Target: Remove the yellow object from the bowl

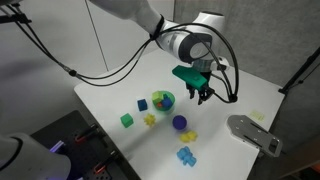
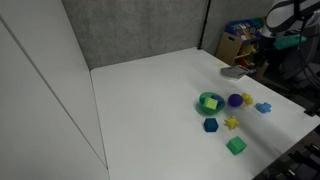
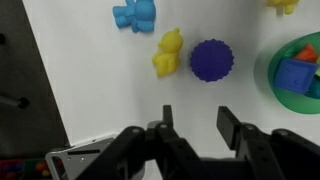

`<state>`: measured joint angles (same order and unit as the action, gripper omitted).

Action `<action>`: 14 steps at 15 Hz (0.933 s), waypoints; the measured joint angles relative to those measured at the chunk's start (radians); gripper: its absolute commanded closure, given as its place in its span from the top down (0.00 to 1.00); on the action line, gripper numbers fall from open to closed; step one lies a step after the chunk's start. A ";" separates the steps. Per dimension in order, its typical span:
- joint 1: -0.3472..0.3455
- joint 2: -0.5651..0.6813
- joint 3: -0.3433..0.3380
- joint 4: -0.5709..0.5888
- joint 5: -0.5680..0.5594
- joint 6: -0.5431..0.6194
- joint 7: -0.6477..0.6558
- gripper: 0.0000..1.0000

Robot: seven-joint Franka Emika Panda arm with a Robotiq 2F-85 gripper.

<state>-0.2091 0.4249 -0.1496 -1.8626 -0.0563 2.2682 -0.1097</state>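
Your gripper [image 3: 197,122] has its jaws about half open, with bare white tabletop showing between the two dark fingers [image 3: 165,120]. They hold nothing and touch nothing. In an exterior view the gripper [image 1: 200,97] hangs above the table [image 1: 110,95], just beside the bowl [image 1: 169,104] and clear of it.

The yellow object [image 1: 160,98] sits inside the bowl, a small bright patch against the darker inside; you see it as a yellow-green spot [image 2: 210,103] within the green rim [image 2: 201,104]. In the wrist view the bowl [image 3: 268,72] is cut off by the right edge. It shows a smooth green rim and a teal inside holding a blue block [image 3: 295,76] and a reddish bit, and just a sliver of the yellow object.

There is one bowl. Loose on the table you have:
- Two yellow pieces: a lumpy one [image 3: 168,53] just beside the purple piece, and a paler star-like one [image 1: 150,120].
- One purple round piece [image 3: 211,60] with a scalloped edge.
- One light blue lumpy piece [image 3: 135,14].
- One dark blue cube [image 1: 142,104].
- One green cube [image 1: 127,120].

All of them look solid-coloured. The table is plain, matte white.
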 measured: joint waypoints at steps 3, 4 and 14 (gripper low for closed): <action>0.002 -0.014 0.001 -0.001 0.007 0.000 0.010 1.00; 0.003 -0.018 0.003 -0.001 0.008 -0.001 0.010 1.00; 0.079 -0.172 0.033 -0.065 0.008 -0.192 0.010 1.00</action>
<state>-0.1298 0.2529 -0.1167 -1.9279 -0.0487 2.0766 -0.0992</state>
